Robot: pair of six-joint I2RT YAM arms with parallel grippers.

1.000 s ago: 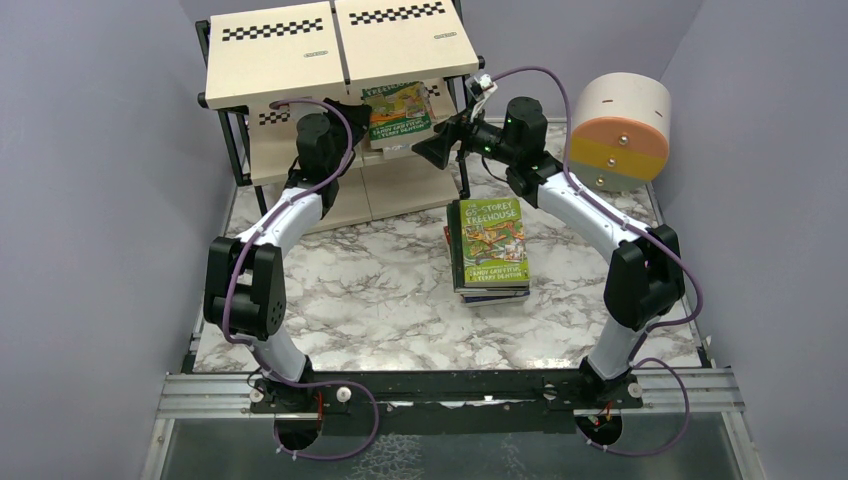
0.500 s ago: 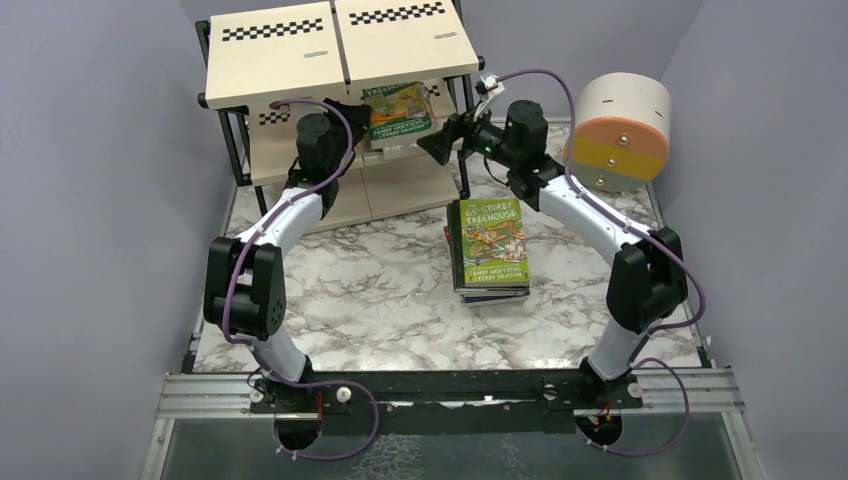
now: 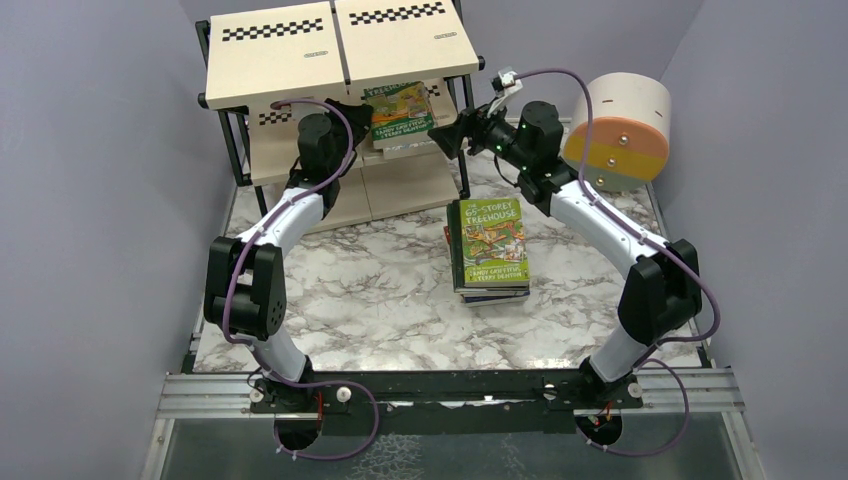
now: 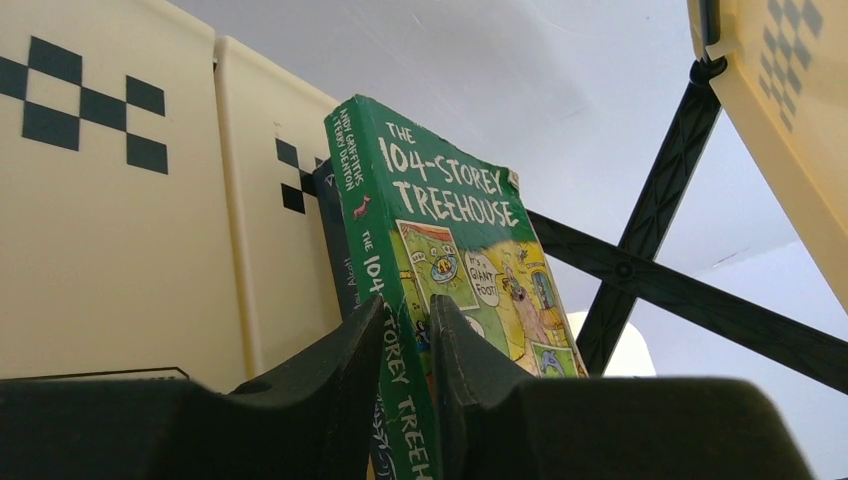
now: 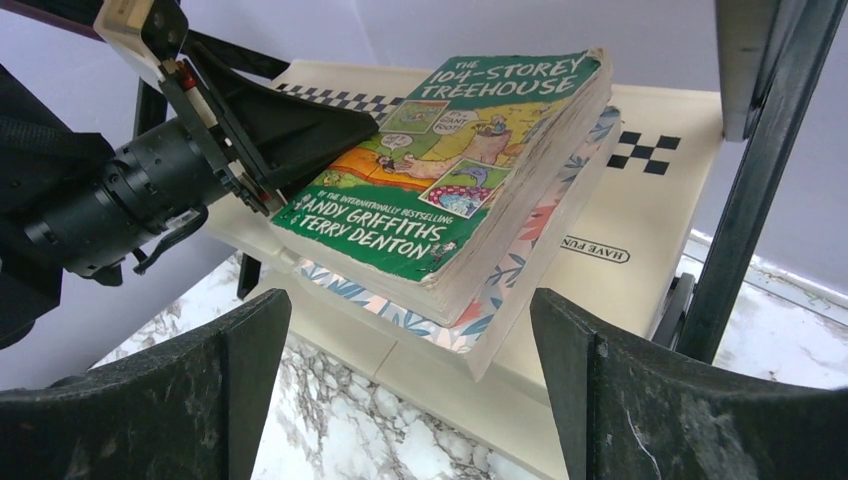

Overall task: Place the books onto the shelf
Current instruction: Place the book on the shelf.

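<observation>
The left gripper (image 4: 406, 318) has its fingers drawn almost together, and their tips are at the spine of a green book (image 4: 450, 230), "The 104-Storey Treehouse"; I cannot tell whether they press on it or grip it. That book lies flat, cover up, on a floral book (image 5: 520, 260), and both rest on the middle board of the shelf (image 5: 660, 200), the floral one jutting out past the board's front edge. The right gripper (image 5: 410, 300) hangs just in front of this pair with its fingers spread wide and empty, facing the books' page edges. Nearer the arms, a stack (image 3: 490, 240) of more books lies on the table (image 3: 380, 290), topped by a green "65-Storey Treehouse". A small rounded chest of drawers stands at the far right, beside the right arm.
</observation>
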